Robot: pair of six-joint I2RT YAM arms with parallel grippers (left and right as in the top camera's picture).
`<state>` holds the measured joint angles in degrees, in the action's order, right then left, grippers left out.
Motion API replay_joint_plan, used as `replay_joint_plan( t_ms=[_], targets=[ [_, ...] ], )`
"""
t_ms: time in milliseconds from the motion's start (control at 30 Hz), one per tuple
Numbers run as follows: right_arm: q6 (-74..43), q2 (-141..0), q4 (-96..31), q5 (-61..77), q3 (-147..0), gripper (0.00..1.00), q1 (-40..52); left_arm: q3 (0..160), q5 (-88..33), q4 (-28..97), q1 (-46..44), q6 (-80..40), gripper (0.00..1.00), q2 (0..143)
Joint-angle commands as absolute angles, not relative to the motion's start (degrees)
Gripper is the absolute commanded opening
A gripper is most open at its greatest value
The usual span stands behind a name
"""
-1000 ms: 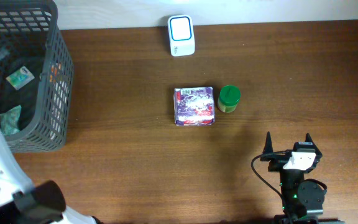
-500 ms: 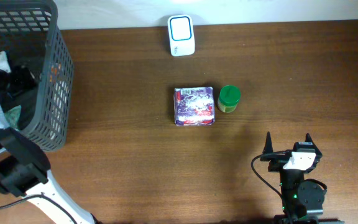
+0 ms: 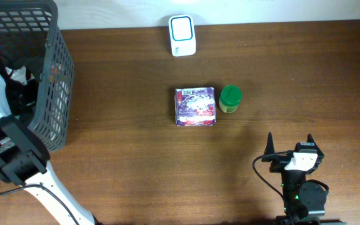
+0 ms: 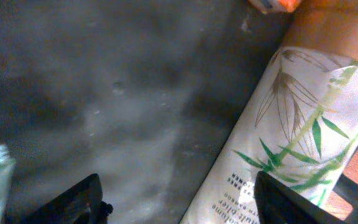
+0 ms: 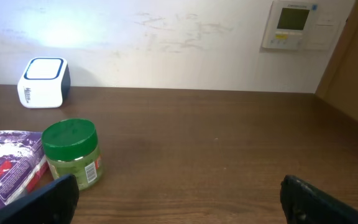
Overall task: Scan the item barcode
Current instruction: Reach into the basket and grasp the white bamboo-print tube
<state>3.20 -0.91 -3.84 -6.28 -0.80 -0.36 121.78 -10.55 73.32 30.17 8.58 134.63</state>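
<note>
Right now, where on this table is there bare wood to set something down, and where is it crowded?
Bare wood lies between the dark mesh basket and the purple packet, and right of the green-lidded jar. Inside the basket is crowded.

1. A purple foil packet (image 3: 195,107) lies mid-way across the brown wooden table (image 3: 124,156), with a green-lidded glass jar (image 3: 230,99) just beside it at 3 o'clock.
2. A white plastic scanner box (image 3: 182,35) sits at 12 o'clock.
3. A grey plastic mesh basket (image 3: 55,94) at 9 o'clock holds a bamboo-print tube (image 4: 291,137).
</note>
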Motion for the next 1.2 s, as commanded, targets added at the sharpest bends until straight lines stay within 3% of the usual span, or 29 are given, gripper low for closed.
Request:
replay_joint_plan(
  t_ms=[0,433,833,867,967,1100,1167],
  targets=[
    [3.2,-0.6,-4.1,-6.2,-0.3,0.98,-0.8,121.7,-13.4,72.9,30.7,11.3,0.79,135.1],
    [3.2,-0.6,-4.1,-6.2,-0.3,0.98,-0.8,121.6,-30.9,76.5,36.1,20.8,0.79,135.1],
    [3.2,-0.6,-4.1,-6.2,-0.3,0.98,-0.8,112.7,-26.0,71.8,35.1,22.4,0.78,135.1],
    [3.2,-0.6,-4.1,-6.2,-0.3,0.98,-0.8,112.1,-24.4,71.3,35.0,22.4,0.75,135.1],
    [3.2,-0.6,-4.1,-6.2,-0.3,0.99,-0.8,111.7,-21.5,69.5,34.6,20.2,0.52,135.1],
    [3.2,-0.6,-4.1,-6.2,-0.3,0.98,-0.8,111.8,-20.0,68.1,34.7,16.1,0.29,135.1],
    [3.2,-0.6,-4.1,-6.2,-0.3,0.98,-0.8,111.9,-19.6,68.0,34.7,16.1,0.28,135.1]
  ],
)
